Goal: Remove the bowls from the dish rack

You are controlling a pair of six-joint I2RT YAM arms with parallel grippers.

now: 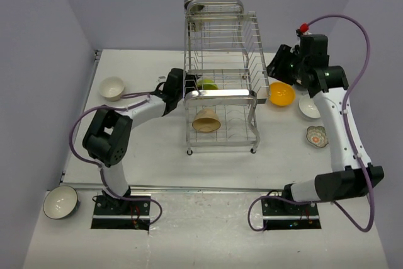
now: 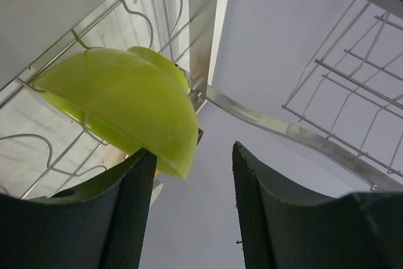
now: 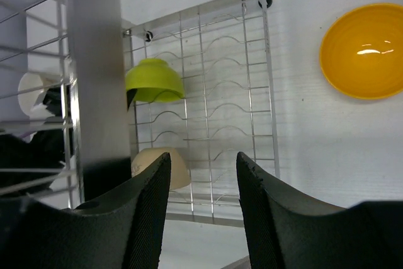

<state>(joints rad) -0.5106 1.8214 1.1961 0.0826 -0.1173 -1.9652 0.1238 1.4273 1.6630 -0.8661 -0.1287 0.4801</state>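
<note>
The chrome wire dish rack (image 1: 223, 94) stands mid-table. A lime green bowl (image 1: 207, 84) rests tilted on its lower tier, and a tan bowl (image 1: 206, 120) lies nearer the front. My left gripper (image 1: 186, 90) reaches into the rack's left side. In the left wrist view it (image 2: 192, 162) is open, and the green bowl (image 2: 119, 99) sits just above its left finger, whose tip is at the rim. My right gripper (image 1: 273, 66) is open and empty beside the rack's right side. The right wrist view shows the gripper (image 3: 201, 162), the green bowl (image 3: 153, 80) and the tan bowl (image 3: 162, 167).
An orange bowl (image 1: 281, 93) sits on the table right of the rack, with a white bowl (image 1: 309, 107) and a small patterned dish (image 1: 317, 136) beyond it. A white bowl (image 1: 112, 87) is at the left. A grey-rimmed bowl (image 1: 60, 201) lies at the near left.
</note>
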